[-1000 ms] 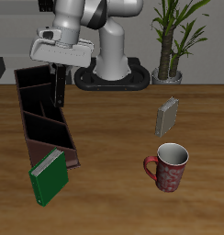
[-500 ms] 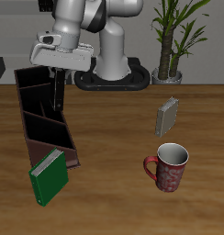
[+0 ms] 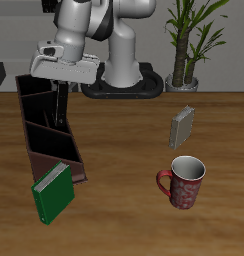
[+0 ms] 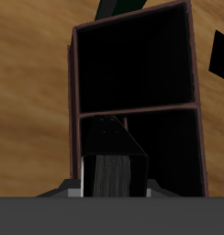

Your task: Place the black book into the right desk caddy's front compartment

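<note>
The black book (image 3: 63,102) hangs upright from my gripper (image 3: 62,82), which is shut on its top edge. It sits over the right desk caddy (image 3: 79,160), a long maroon box with a black inside and slanted dividers. In the wrist view the black book (image 4: 109,158) shows its white page edges. There its lower end is in the section just behind the front compartment (image 4: 132,60) of the caddy (image 4: 71,83). How deep it reaches I cannot tell. My gripper's fingertips are hidden by the book.
A green book (image 3: 52,192) leans at the caddy's front end, and the wrist view shows the green book (image 4: 118,7) beyond the front compartment. A grey book (image 3: 182,126) and a red mug (image 3: 184,181) stand across the table. A potted plant (image 3: 186,45) stands at the back.
The gripper and the black book have drifted slightly sideways across the caddy and a little downward. Nothing else has moved.
</note>
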